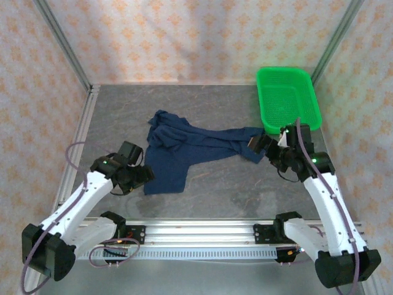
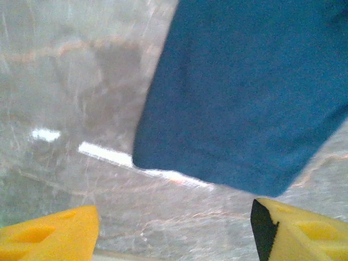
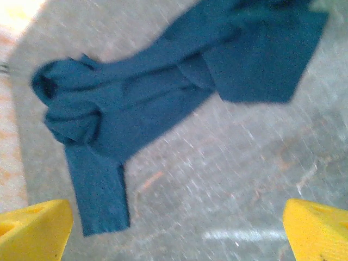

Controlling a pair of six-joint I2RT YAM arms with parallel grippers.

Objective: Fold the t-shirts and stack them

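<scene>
Flattening looks the job: the t-shirt (image 1: 178,153) lies bunched mid-way across the table (image 1: 233,184), a tail reaching 3 o'clock, hem at 7 o'clock. The left gripper (image 1: 143,174) (jaws spread, empty) hangs by the hem, the right gripper (image 1: 261,147) likewise by the tail; pinch edges, draw apart evenly.

Crumpled navy t-shirt (image 3: 163,103) on grey table (image 3: 234,179), right claw (image 3: 176,234) gaping wide, holding nothing

Grey table (image 1: 227,184) bears crumpled navy t-shirt (image 1: 172,161); green basket (image 1: 288,101) far right.
</scene>
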